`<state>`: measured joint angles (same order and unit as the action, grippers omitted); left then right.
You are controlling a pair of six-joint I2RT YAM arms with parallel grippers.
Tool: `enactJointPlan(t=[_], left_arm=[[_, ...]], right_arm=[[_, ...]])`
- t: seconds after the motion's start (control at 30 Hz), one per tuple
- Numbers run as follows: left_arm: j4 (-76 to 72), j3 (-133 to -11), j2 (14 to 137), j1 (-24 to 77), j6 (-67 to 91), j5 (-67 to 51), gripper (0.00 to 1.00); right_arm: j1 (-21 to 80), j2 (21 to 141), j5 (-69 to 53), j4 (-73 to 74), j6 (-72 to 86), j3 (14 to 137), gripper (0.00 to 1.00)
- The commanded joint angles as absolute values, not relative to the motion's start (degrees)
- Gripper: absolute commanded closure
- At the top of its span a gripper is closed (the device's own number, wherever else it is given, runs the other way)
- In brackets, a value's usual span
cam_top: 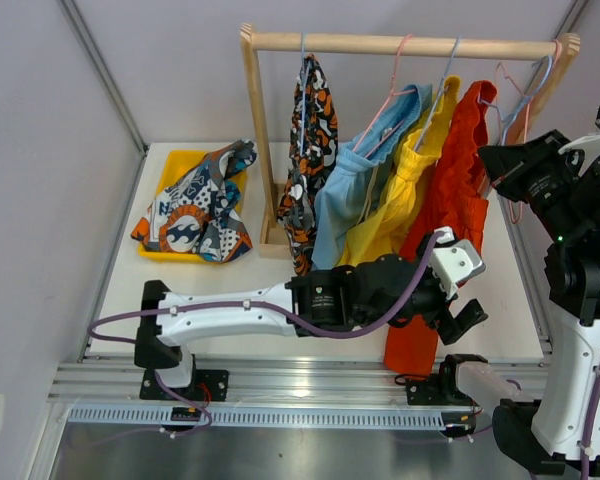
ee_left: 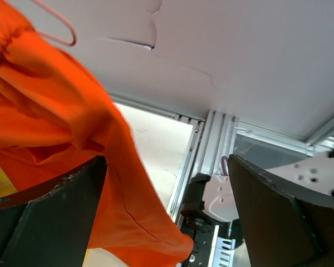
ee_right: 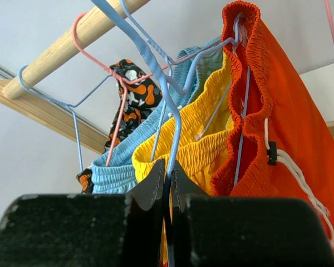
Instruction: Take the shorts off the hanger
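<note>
Red-orange shorts [cam_top: 450, 190] hang from the wooden rail [cam_top: 410, 45], long axis near vertical, waistband uppermost and hem pointing down. Left gripper [ee_left: 167, 167]: jaws spread wide about the lower fabric. Right gripper [ee_right: 167, 173]: pinched onto a blue wire hanger [ee_right: 155, 72].

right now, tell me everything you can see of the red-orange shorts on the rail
The red-orange shorts are soft fabric with a gathered elastic waistband and a white drawcord carrying a black toggle. They hang rightmost of four pairs on the wooden rail, a thin blue wire showing at the waist, beside the yellow shorts. The lower leg drapes into the open left pincer, by one finger. The right pincer is shut on a blue wire hanger nearby.
</note>
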<state>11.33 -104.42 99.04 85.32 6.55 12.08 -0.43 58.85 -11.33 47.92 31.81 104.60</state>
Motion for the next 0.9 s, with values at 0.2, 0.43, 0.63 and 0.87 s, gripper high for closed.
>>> enactJointPlan(t=[0.2,0.43,0.63,0.87], left_arm=[[6.8,-105.2,99.0,82.5,6.5,15.5,0.56],[6.5,-103.5,97.4,82.6,7.5,14.5,1.00],[2.6,-92.1,90.0,89.1,7.9,18.6,1.00],[0.4,-79.0,86.2,99.7,11.2,24.2,1.00]], right_arm=[[-0.2,56.1,-12.4,46.0,31.9,107.1,1.00],[-0.2,55.7,-12.7,44.9,32.3,105.6,1.00],[-0.2,60.2,-11.2,46.8,29.4,110.5,1.00],[-0.2,66.4,-9.1,48.7,27.2,118.2,1.00]])
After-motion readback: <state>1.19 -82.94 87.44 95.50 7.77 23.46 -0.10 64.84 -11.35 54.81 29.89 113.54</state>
